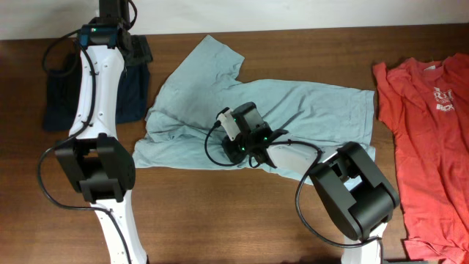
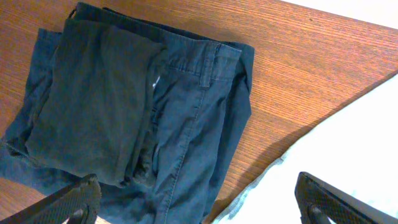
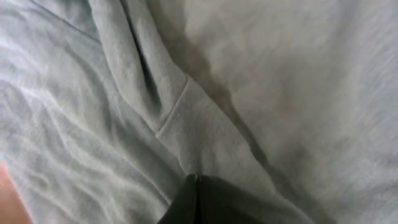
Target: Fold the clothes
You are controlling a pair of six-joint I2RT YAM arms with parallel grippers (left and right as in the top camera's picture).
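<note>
The T-shirt (image 1: 308, 110) at frame centre may be dragged crooked, as only a thin fold is clamped by the right claw (image 3: 196, 190), while the left claw (image 2: 199, 202) is held apart.

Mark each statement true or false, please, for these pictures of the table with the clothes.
1. The left gripper is open above the dark navy clothes. True.
2. The red-orange T-shirt lies touching the dark navy clothes. False: it lies at the opposite end of the table.
3. The right gripper is wide open. False: its fingers are shut, at a fold of the pale grey-blue T-shirt.
4. The pale grey-blue T-shirt lies between the other garments. True.
</note>
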